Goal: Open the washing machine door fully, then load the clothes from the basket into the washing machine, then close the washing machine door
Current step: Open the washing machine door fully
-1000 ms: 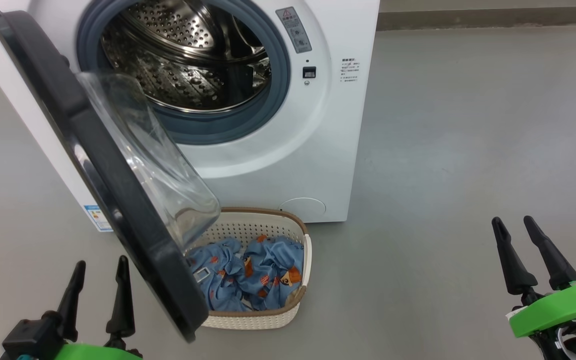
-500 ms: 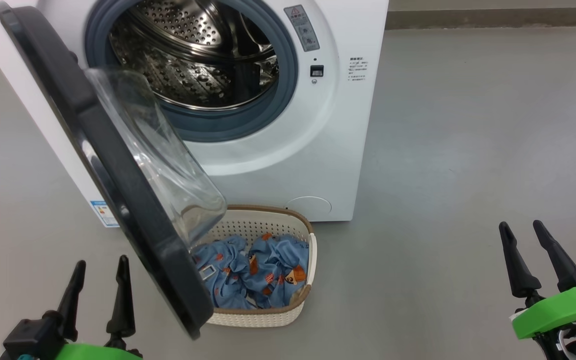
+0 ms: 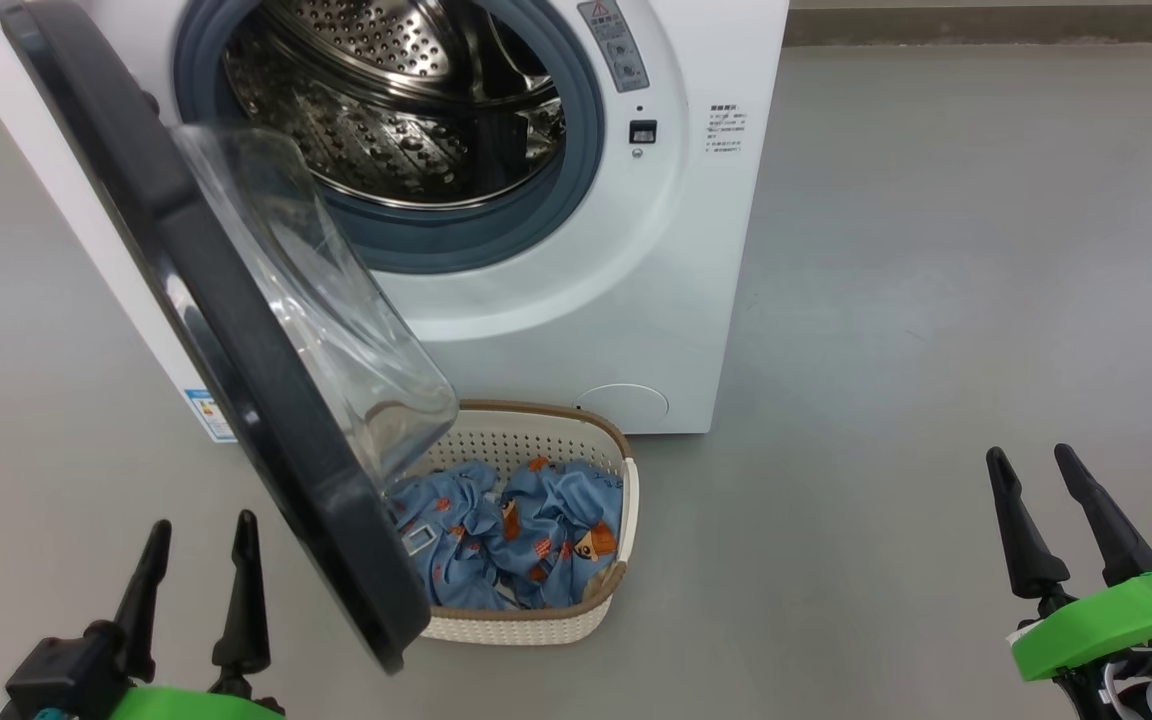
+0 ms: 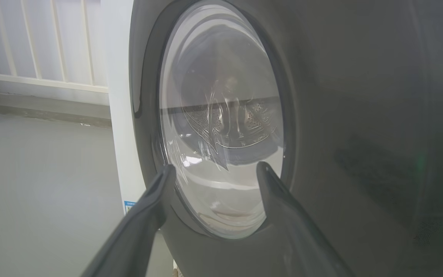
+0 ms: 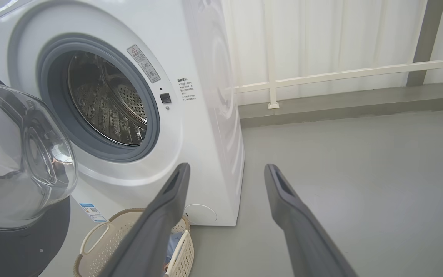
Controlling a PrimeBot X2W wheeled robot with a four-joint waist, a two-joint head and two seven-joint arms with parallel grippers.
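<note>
With fingers of left gripper [image 3: 203,522] and right gripper [image 3: 1029,452] spread and empty, push door [image 3: 186,300] rim wider, clear of basket [image 3: 546,409]; avoid glass bulge [image 3: 336,330].

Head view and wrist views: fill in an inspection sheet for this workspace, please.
surface: grey floor, bare.
job's things: washing machine with door partly open, drum looks empty; clothes lie in the basket in front, partly under the door.
clutter: nothing seen.
grippers: left gripper open, empty, beside the door's outer face; right gripper open, empty, above bare floor.
cables: nothing seen.
surroundings: white railing and low kerb behind the machine.
</note>
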